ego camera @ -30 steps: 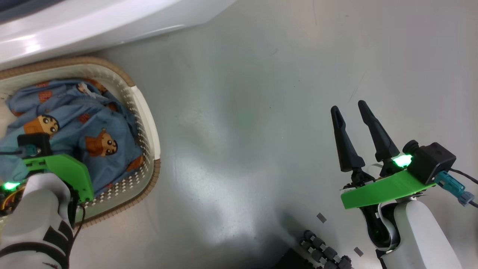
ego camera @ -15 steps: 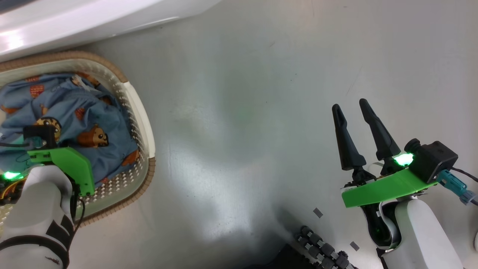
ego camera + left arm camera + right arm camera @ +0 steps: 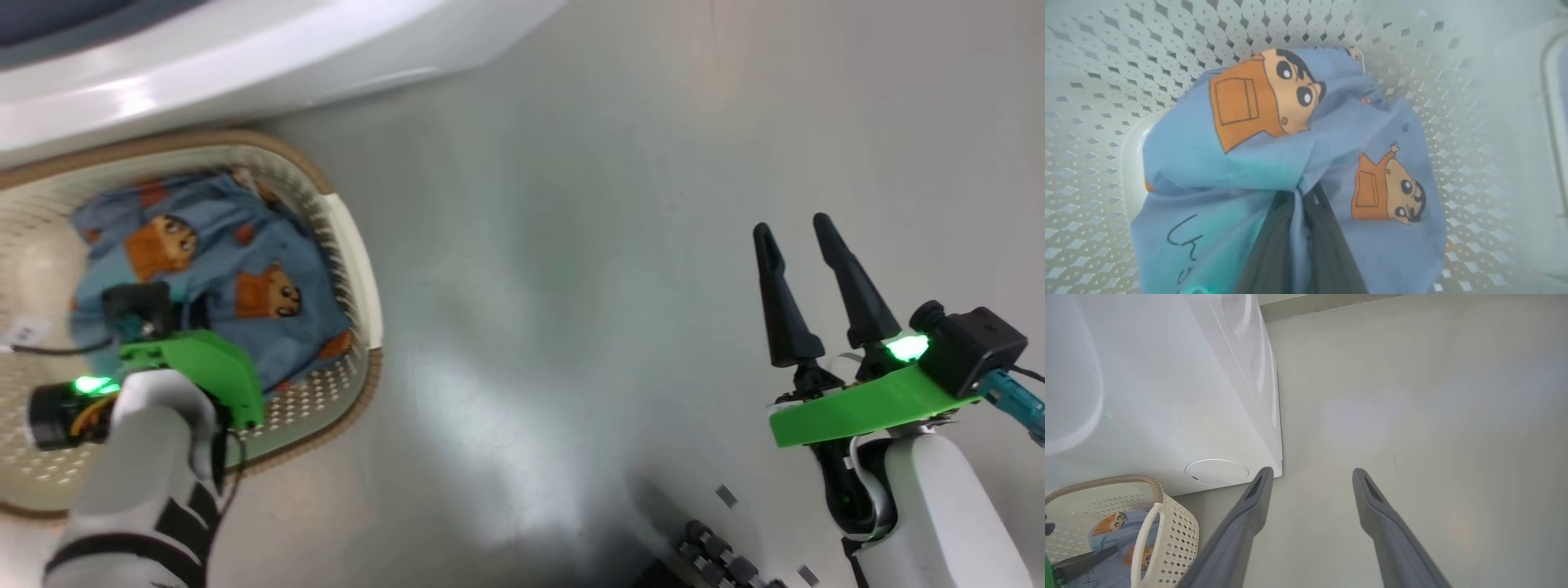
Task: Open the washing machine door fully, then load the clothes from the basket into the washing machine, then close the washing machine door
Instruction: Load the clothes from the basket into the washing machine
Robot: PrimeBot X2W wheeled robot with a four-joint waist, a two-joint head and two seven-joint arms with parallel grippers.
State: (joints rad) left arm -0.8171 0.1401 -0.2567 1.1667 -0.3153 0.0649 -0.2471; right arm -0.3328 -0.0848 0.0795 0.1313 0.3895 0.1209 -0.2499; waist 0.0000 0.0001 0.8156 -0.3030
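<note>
Close in, our left wrist view puts the left gripper (image 3: 1301, 195) inside the basket (image 3: 1106, 61). Its two dark fingers are pinched together on a fold of the clothes (image 3: 1241, 163), light blue cloth printed with orange cartoon figures, bunched against the perforated cream wall. From the head view we get what that close shot leaves out: the left arm's green mount (image 3: 196, 367) hangs over the heap and hides the fingers, and the brown-rimmed basket sits on the grey floor (image 3: 571, 245) just beside the washing machine (image 3: 245, 57). Well apart to the right, our right gripper (image 3: 792, 227) hovers above the floor, jaws spread apart. The right wrist view adds the farther ground: past those parted fingers we see the machine's white lower front with a round cover (image 3: 1216, 472), the basket's corner at its foot, and floor running to a dark strip (image 3: 1323, 301) at the far edge.
</note>
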